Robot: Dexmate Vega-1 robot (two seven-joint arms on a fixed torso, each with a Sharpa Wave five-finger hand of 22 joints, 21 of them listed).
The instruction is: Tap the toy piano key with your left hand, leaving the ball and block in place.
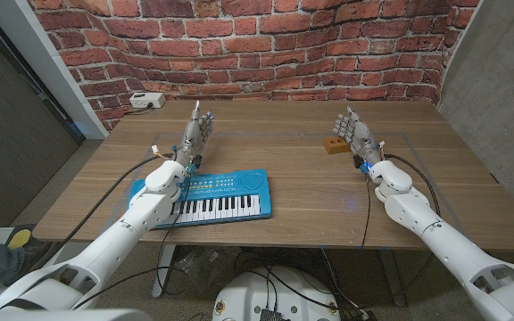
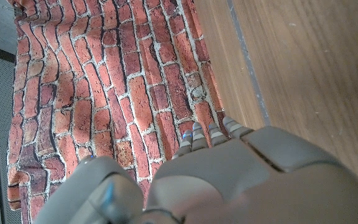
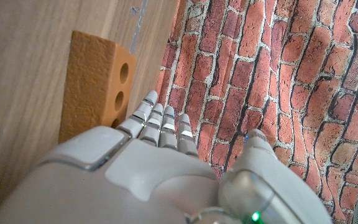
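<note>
A blue toy piano with white and black keys lies near the table's front edge, left of centre. My left hand stands upright just behind the piano's far left corner, fingers apart and raised, holding nothing; its back also shows in the left wrist view. An orange block with round holes sits at the right of the table. My right hand stands open right beside it on its right. The right wrist view has the block just left of that hand's fingers.
A white socket box sits at the table's far left edge by the red brick wall. Bare wood lies between the two hands. A person's shoe shows on the floor at the bottom left.
</note>
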